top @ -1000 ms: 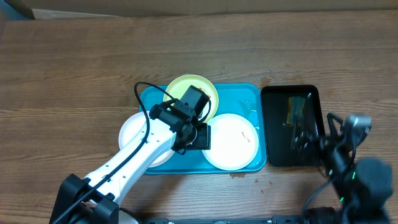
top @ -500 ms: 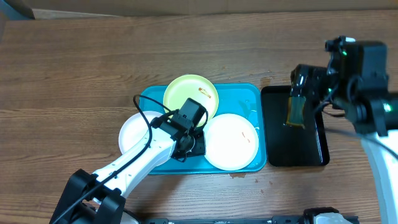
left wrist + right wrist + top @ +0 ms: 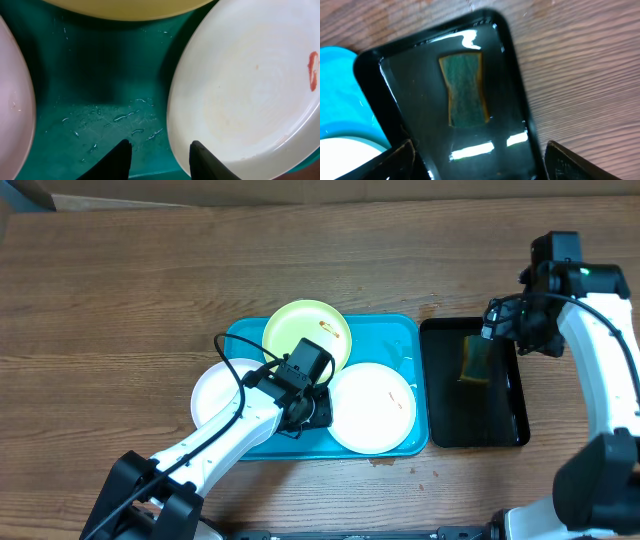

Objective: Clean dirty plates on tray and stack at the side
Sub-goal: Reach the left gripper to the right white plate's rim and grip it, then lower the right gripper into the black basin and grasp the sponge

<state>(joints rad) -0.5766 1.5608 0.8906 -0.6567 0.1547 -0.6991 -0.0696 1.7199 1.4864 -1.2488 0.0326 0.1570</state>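
Wooden table (image 3: 120, 290), glossy black tray (image 3: 500, 412), green sponge (image 3: 475, 361) lying flat inside

We see a brown wooden bench (image 3: 120, 300) carrying the turquoise tray (image 3: 395, 340) and, just beside it, a black tray (image 3: 480, 415).

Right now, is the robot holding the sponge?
No, the sponge lies alone in the black tray, and the right end effector is open and not touching it.
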